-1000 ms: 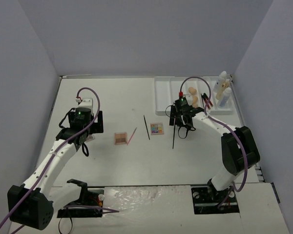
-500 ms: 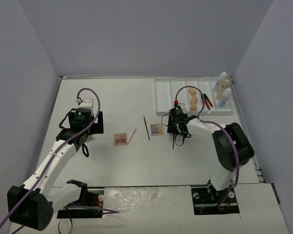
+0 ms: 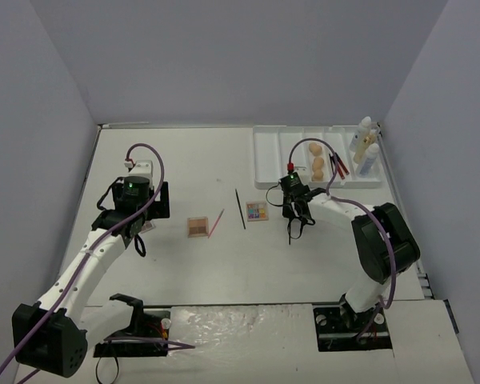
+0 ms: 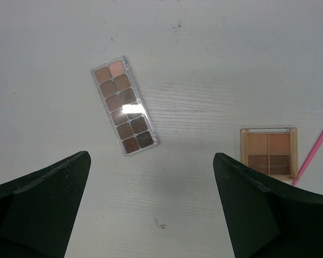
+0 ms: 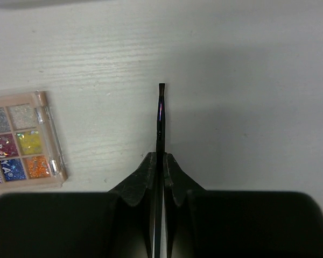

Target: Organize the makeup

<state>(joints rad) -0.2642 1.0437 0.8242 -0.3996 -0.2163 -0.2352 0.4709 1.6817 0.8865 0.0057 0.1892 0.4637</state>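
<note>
Since the right gripper (image 5: pixel 160 161) is clamped with both black fingers together on the thin black makeup pencil (image 5: pixel 161 115), I only have to judge how that pinch will behave. The pencil juts straight out ahead of the fingertips over the white bench (image 5: pixel 247 80), with the square glitter eyeshadow palette (image 5: pixel 21 140) just to the gripper's left. I expect it to be very light and stiff, but its slim, smooth shaft could pivot or slide. A hold nearer its middle should swing less; how much runs behind the fingers is hidden. The left gripper (image 4: pixel 151 161) hangs wide apart and empty, the long twelve-pan brown eyeshadow palette (image 4: pixel 125 106) ahead of it.
</note>
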